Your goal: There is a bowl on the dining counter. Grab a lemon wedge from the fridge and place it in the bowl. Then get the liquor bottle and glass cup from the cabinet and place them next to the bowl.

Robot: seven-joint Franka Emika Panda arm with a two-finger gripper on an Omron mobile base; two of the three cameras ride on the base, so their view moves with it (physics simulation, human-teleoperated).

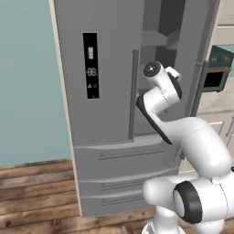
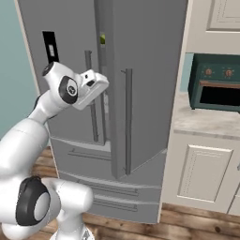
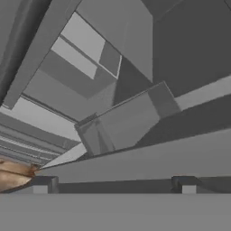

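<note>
**Arm at the open fridge, jaws spread and empty**

While the right fridge [image 1: 114, 91] door stands swung out, you have the arm [image 1: 196, 141] raised in front of the gap between the two doors. In the left base view the wrist sits at the middle of the fridge front, just right of the left door's bar handle [image 1: 133, 93], and the hand points into the dark interior. In the right base view you see the white hand [image 2: 91, 86] tilted toward the opening, near the left door's handle and well left of the open door's own handle [image 2: 127, 122].

In the hand view the gripper [image 3: 115, 184] shows its two dark fingertips [image 3: 45, 184] standing far apart, with nothing between them. Ahead of them you look at grey shelves and door bins [image 3: 122, 122] at a steep tilt, so up and down there are not the room's. A strip of wooden floor [image 3: 13, 173] shows at the left edge.

A small yellow-green spot, the lemon wedge [image 2: 102, 40] as far as you can tell, shows high in the gap between the doors in the right base view, well above the hand. It is too small to tell what it rests on.

The black display panel [image 1: 90, 65] is on the left door, and the lower drawers [image 1: 123, 176] are closed. To the right stand cream units [image 2: 201, 173] and a teal oven [image 2: 215, 82].
</note>
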